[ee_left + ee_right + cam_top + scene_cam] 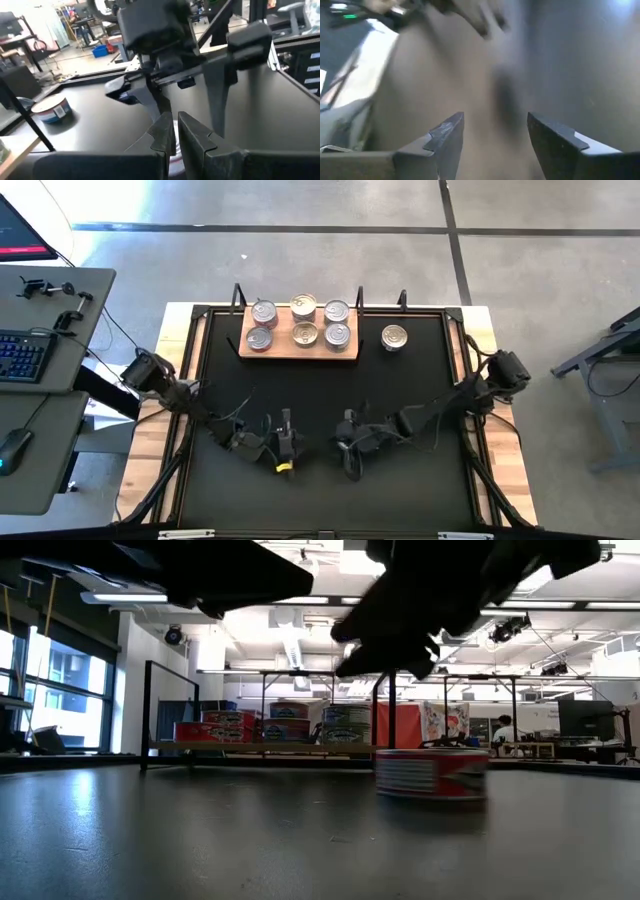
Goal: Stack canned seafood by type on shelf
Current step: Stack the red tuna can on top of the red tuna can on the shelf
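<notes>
Six tins of canned seafood (303, 322) stand in two rows on the shelf (300, 355), a brown board at the far middle of the black table; in the low view (262, 727) they look stacked in layers. One more tin (395, 337), red-sided (430, 772), rests on its base on the table right of the shelf and also shows in the left wrist view (50, 109). My left gripper (290, 445) hangs shut over the near middle, its fingers (175, 135) together. Facing it, my right gripper (345, 445) is open with nothing between its fingers (495, 140).
A black rail frame (455, 380) borders the table, with posts (238, 295) behind the shelf. Bare black surface (320, 390) lies between the grippers and the shelf. A desk with a keyboard (25, 355) stands beyond the table's left edge.
</notes>
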`<state>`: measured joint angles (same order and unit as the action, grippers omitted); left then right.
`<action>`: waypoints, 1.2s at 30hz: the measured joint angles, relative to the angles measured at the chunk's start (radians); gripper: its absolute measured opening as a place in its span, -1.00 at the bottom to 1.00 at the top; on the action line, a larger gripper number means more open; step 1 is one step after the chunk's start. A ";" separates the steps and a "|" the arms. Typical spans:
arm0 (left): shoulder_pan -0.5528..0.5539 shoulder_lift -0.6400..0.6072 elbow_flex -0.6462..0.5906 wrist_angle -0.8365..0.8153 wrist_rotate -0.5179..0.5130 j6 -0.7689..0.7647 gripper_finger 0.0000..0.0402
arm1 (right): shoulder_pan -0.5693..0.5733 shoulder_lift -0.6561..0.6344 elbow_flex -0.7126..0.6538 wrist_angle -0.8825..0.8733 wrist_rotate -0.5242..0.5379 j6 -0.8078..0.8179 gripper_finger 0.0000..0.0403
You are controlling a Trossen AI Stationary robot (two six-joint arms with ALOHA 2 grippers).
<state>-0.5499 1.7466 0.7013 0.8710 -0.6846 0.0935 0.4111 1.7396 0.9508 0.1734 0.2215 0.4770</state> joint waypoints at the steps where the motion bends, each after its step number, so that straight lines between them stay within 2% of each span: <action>1: -0.007 0.000 0.000 -0.003 -0.008 0.010 -0.88 | -0.009 0.002 0.000 0.032 -0.021 -0.040 0.05; 4: -0.017 0.000 0.000 -0.006 0.003 0.008 -0.88 | -0.017 -0.030 0.000 0.010 -0.037 -0.051 0.04; 7: -0.002 0.000 0.000 -0.017 0.058 -0.032 -0.88 | 0.013 -0.089 0.002 -0.164 -0.034 0.011 0.04; 10: 0.044 0.000 0.000 -0.065 0.104 -0.092 -0.88 | 0.068 -0.134 0.002 -0.391 -0.032 0.136 0.04; 13: 0.108 0.000 0.003 -0.135 0.145 -0.188 -0.88 | 0.111 -0.138 -0.001 -0.606 0.016 0.295 0.04; 16: 0.171 0.000 0.017 -0.222 0.222 -0.274 -0.88 | 0.122 -0.115 -0.030 -0.703 0.055 0.432 0.01; 19: 0.213 0.023 0.032 -0.243 0.296 -0.309 -0.88 | 0.104 -0.090 -0.080 -0.656 0.105 0.500 -0.08; 22: 0.224 0.065 0.044 -0.240 0.316 -0.323 -0.88 | 0.077 -0.071 -0.108 -0.551 0.113 0.485 -0.22; 30: 0.255 0.198 0.081 -0.233 0.305 -0.364 -0.88 | 0.010 -0.008 -0.114 -0.369 0.097 0.346 -0.63; 36: 0.254 0.233 0.095 -0.229 0.243 -0.372 -0.93 | -0.008 0.008 -0.116 -0.281 0.079 0.281 -0.82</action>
<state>-0.2957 1.9792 0.7959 0.6420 -0.4415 -0.2783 0.4030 1.7471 0.8352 -0.1073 0.3010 0.7579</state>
